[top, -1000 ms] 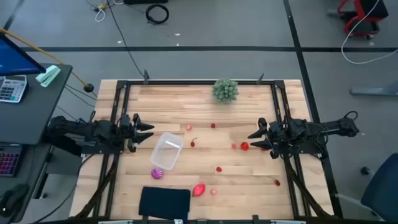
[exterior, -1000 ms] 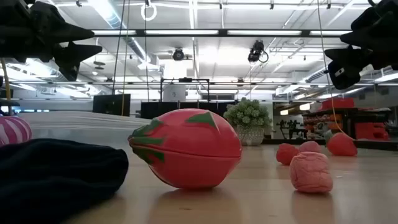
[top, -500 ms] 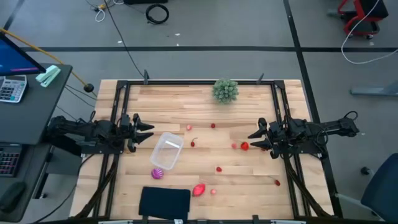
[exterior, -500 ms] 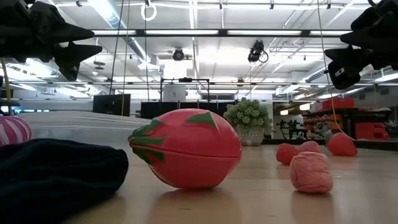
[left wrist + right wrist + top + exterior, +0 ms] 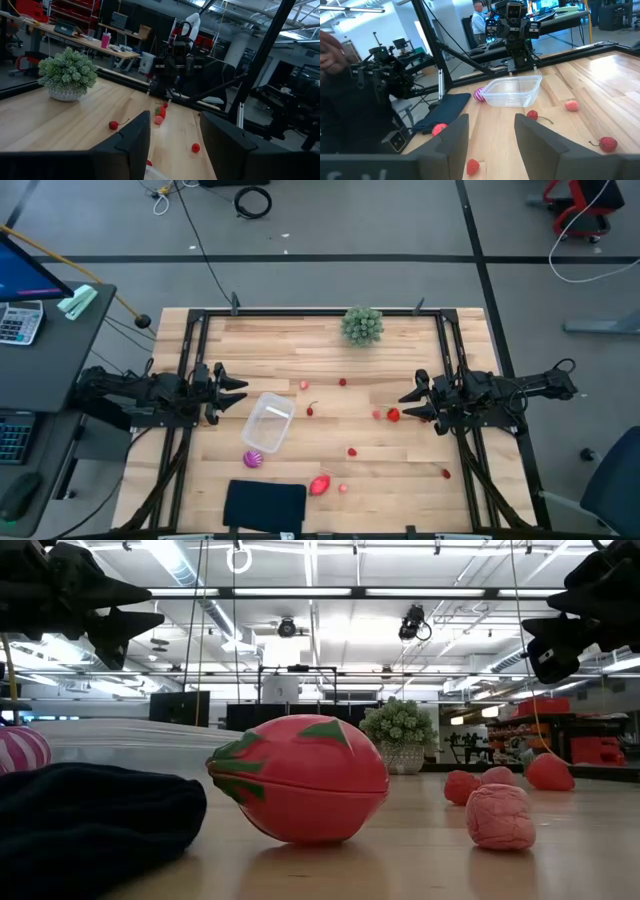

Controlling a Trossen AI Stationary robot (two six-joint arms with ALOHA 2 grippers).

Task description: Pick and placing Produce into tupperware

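The clear tupperware lies on the wood table, left of centre, also seen in the right wrist view. A purple-white ball rests just near of it. The bigger pink-red piece lies by the near edge and fills the low view. Several small red berries are scattered about, one close in front of my right gripper. That gripper hovers open at the table's right. My left gripper hovers open at the left, just beyond the tub's far-left corner. Neither touches anything.
A green bushy plant stands at the far edge, middle. A black flat pad lies at the near edge, left of the pink-red piece. Black frame rails run along both sides. Small red berries and part of the tub lie between the two grippers.
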